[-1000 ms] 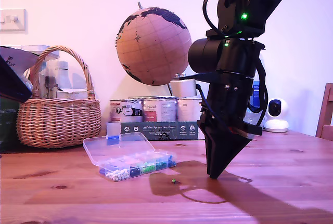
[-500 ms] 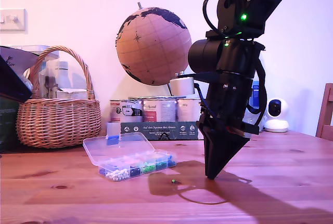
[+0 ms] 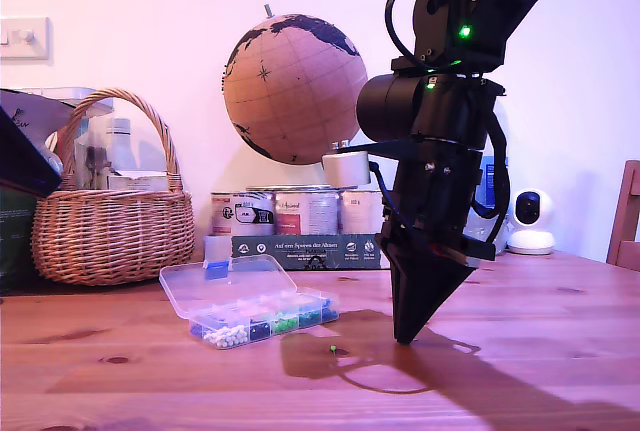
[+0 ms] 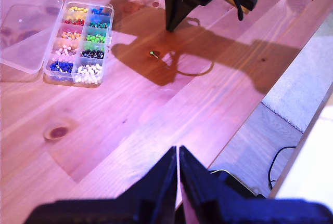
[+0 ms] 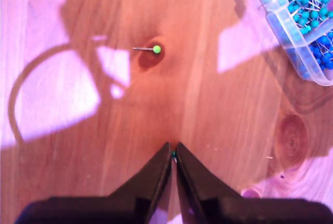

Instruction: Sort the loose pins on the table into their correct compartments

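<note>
A loose green-headed pin (image 3: 331, 349) lies on the table (image 3: 150, 381) in the arm's shadow; it also shows in the wrist views, pin (image 4: 151, 53) and pin (image 5: 156, 49). The clear box of compartments (image 3: 262, 316) lies open toward the exterior view's left of the pin, box (image 4: 78, 44) with coloured pins sorted in its cells. My second gripper (image 5: 173, 154) points down just above the wood, a short way from the pin, shut with a tiny green speck pinched at its tips. My first gripper (image 4: 178, 154) hangs high over the table, shut and holding nothing.
A wicker basket (image 3: 110, 221) stands at the exterior view's left, with a globe (image 3: 295, 86) and tins (image 3: 300, 213) behind the box. A white camera (image 3: 531, 221) and a chair (image 3: 627, 216) are at the exterior view's right. The table's edge (image 4: 244, 130) drops to the floor.
The second arm has shifted a little toward the exterior view's left, bringing its tip closer to the lying green pin. The pin and box have not moved.
</note>
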Controlling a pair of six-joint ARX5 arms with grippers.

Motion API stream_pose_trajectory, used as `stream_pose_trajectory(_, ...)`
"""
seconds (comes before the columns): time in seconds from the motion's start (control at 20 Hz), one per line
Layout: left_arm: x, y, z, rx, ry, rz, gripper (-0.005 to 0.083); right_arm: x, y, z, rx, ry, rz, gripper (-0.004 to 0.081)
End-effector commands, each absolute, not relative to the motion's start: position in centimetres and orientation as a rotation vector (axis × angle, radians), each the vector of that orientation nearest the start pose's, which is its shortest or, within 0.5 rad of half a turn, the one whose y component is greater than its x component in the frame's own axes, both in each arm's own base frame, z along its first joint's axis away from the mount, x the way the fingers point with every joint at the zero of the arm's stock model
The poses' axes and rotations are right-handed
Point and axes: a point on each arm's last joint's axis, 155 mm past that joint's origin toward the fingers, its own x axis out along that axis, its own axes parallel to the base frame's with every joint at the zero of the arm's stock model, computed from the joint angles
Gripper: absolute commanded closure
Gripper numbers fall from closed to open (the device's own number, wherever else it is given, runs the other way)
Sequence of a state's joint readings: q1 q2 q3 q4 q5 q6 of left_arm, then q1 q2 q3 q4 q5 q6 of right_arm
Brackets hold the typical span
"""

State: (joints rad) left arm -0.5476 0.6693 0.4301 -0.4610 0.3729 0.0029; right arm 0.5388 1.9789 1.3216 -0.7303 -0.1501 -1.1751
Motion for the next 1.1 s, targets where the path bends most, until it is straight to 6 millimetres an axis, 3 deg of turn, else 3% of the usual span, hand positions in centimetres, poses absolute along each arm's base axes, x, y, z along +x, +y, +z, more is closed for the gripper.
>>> stream_pose_trajectory(0.0,17.5,-18.7,11.0,0.063,0.726,-0.887,0.0797,32.1,22.6,-2.4,-1.183,0.980,1.358,0.0781)
stream_pose_trajectory(0.3,17.5,-18.7,11.1,0.063,0.724,-0.888,0.0797,32.3,23.3,-1.3,-1.071,1.056,1.273,0.0781)
stream_pose_trajectory(0.7,17.6,-18.7,11.1,0.063,0.723,-0.888,0.0797,34.1,25.9,2.9,-0.717,1.163,1.074,0.0781)
stream_pose_trajectory(1.05,17.6,-18.7,11.2,0.062,0.719,-0.888,0.0797,34.3,27.4,5.0,-0.438,1.254,0.962,0.0781)
